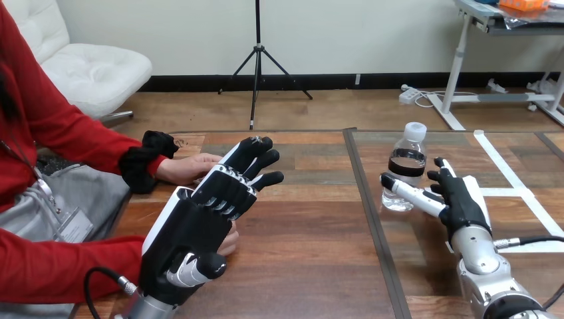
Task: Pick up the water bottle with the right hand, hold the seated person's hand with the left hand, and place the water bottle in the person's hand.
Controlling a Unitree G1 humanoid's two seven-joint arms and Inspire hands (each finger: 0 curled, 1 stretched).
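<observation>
A clear water bottle with a white cap and a dark label band stands upright on the right half of the table. My right hand is open just right of it, thumb stretched to the bottle's lower part, touching or nearly so. My left hand is raised at the left, open with fingers pointing forward. The person's hand lies on the table just behind those fingers; I cannot tell if they touch. Part of another hand of the person peeks out at my left hand's right edge.
A dark seam runs front to back, splitting the wooden table top from a glossy sheet on the right. White tape lines mark the sheet to the right of my right hand. The person's red sleeves fill the left edge.
</observation>
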